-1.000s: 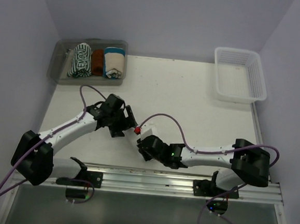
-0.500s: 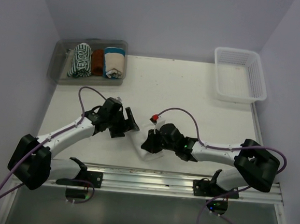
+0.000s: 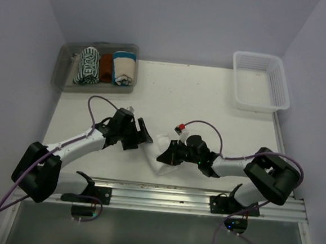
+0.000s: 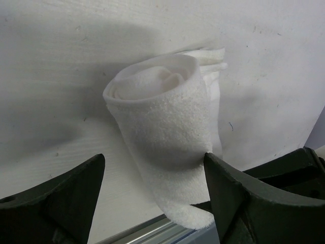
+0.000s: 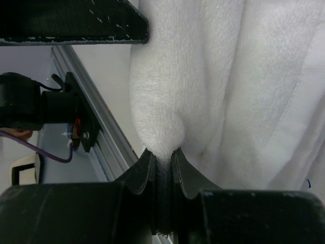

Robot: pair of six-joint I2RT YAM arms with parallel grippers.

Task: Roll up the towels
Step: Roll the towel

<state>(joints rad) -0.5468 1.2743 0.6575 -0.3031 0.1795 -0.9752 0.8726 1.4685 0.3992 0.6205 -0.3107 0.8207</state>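
Note:
A white towel (image 3: 162, 140), partly rolled into a loose tube, lies on the table near the front edge between my two grippers. In the left wrist view the roll (image 4: 162, 117) stands between the two fingers of my left gripper (image 4: 152, 173), which is open; its lower right side touches the right finger (image 4: 244, 203). My left gripper (image 3: 144, 134) sits just left of the towel. My right gripper (image 3: 169, 156) is shut on a pinched fold of the towel (image 5: 228, 76) at its near end; the jaws (image 5: 162, 157) are closed tight on the cloth.
A clear bin (image 3: 65, 72) at the back left holds three rolled towels: striped green, brown, and blue and cream. An empty white basket (image 3: 260, 81) stands at the back right. The metal rail (image 3: 163, 192) runs along the near table edge, close to the towel.
My right wrist has swung to the right and away from the rail while keeping hold of the towel. My left gripper has come down slightly.

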